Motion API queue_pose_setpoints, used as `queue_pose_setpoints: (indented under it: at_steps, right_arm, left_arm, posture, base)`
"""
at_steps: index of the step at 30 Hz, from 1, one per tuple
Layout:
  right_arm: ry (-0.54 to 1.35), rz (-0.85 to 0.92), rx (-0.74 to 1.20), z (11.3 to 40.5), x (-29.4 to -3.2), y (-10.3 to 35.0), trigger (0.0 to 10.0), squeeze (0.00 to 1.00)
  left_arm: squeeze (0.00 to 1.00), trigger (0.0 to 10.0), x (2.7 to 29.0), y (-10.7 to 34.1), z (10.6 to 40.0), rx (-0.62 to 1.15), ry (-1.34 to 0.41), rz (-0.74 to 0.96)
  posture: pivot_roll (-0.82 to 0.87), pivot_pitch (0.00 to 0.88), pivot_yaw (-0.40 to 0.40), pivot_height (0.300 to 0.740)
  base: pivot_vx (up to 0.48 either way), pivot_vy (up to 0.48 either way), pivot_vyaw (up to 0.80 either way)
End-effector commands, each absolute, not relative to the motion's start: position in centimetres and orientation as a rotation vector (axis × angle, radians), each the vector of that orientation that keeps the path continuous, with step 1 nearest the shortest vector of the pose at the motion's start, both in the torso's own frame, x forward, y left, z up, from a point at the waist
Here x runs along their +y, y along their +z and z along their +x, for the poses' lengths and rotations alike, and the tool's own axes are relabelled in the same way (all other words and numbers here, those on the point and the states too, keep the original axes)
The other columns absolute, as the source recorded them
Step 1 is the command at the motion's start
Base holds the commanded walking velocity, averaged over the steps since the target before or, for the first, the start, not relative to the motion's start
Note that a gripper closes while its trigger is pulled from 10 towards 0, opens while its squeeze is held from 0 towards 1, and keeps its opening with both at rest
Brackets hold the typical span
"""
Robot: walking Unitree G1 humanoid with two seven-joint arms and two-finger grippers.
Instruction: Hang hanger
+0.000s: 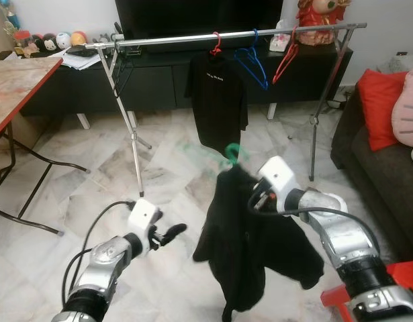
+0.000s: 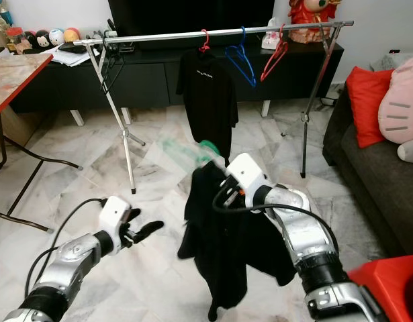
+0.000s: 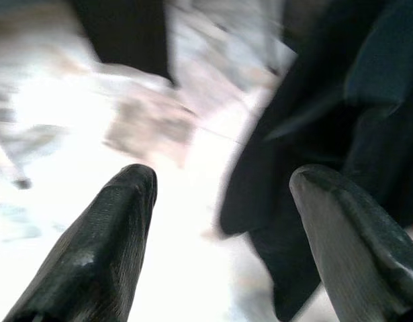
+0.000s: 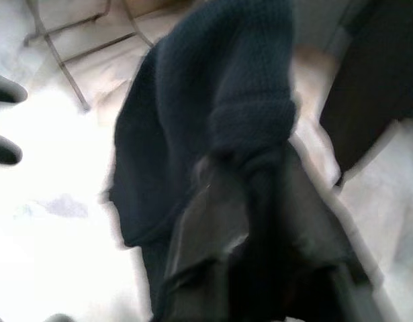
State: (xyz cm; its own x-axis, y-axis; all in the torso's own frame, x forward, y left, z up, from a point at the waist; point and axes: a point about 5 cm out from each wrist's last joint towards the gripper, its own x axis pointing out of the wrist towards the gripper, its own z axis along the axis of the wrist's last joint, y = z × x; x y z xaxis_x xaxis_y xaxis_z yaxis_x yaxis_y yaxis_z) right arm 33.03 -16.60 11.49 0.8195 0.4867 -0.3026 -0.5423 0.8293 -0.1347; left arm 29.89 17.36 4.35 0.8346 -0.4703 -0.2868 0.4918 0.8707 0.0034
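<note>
The right gripper (image 1: 250,180) is clamping a green plastic hanger (image 1: 232,153) carrying a black knitted garment (image 1: 246,248), which is drooping below it toward the marble floor (image 1: 166,168). Off to that garment's side, the left gripper (image 1: 171,233) is hovering low with fingers (image 3: 102,248) spread apart, holding nothing. Well beyond both, a silver metal clothes rail (image 1: 226,35) is bearing a black T-shirt (image 1: 216,100), a blue hanger (image 1: 253,64) and a red hanger (image 1: 285,62).
</note>
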Motion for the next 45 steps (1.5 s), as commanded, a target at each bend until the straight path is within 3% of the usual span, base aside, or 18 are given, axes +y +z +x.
queue_pose_setpoints:
  at_steps: [1,2,3,4,8,10,16,24,45]
  right_arm:
    - [0.401,-0.097,0.225,32.6,-17.4,11.2,4.9,0.0]
    - [0.401,-0.097,0.225,32.6,-17.4,11.2,4.9,0.0]
    - [0.34,-0.039,0.208,32.1,-17.6,10.5,9.2,0.0]
    - [0.308,-0.021,0.186,31.8,-17.5,10.2,10.0,0.0]
    - [0.205,-0.031,0.142,30.5,-16.9,9.1,10.0,0.0]
    - [0.1,0.118,0.113,29.6,-16.6,8.5,10.0,0.0]
    - [-0.023,0.124,0.127,27.8,-16.8,7.0,10.0,0.0]
    - [-0.028,0.106,0.093,28.5,-17.1,7.9,10.0,0.0]
    - [-0.025,0.094,0.071,29.7,-16.4,8.9,10.0,0.0]
  left_arm:
    - [0.0,10.0,18.5,5.1,30.1,0.224,-0.407,0.068]
    - [0.0,10.0,18.5,5.1,30.1,0.224,-0.407,0.068]
    - [0.0,10.0,18.8,5.2,30.1,0.207,-0.358,0.062]
    - [0.0,10.0,19.1,5.4,30.1,0.193,-0.319,0.062]
    - [0.0,10.0,19.9,6.1,30.1,0.137,-0.186,0.039]
    - [0.0,10.0,19.7,6.8,29.8,0.08,-0.149,0.051]
    - [0.0,10.0,19.6,8.1,29.0,-0.013,-0.059,0.074]
    - [0.0,10.0,19.3,8.2,28.8,-0.015,-0.018,0.037]
    - [0.0,10.0,18.5,8.4,28.3,0.01,-0.036,0.034]
  posture:
    - [-0.03,0.0,0.055,0.74]
    - [-0.03,0.0,0.055,0.74]
    - [-0.03,0.0,0.056,0.74]
    - [-0.04,0.0,0.052,0.74]
    - [-0.04,0.0,0.044,0.74]
    - [-0.03,0.0,0.036,0.74]
    - [-0.02,0.0,0.02,0.74]
    - [-0.03,0.0,0.012,0.74]
    - [-0.03,0.0,0.01,0.74]
  base:
    - [0.0,0.0,0.0]
    - [0.0,0.0,0.0]
    - [0.0,0.0,0.0]
    - [0.0,0.0,0.0]
    - [0.0,0.0,0.0]
    - [0.0,0.0,0.0]
    - [0.0,0.0,0.0]
    - [0.0,0.061,0.0]
    - [0.0,0.321,0.0]
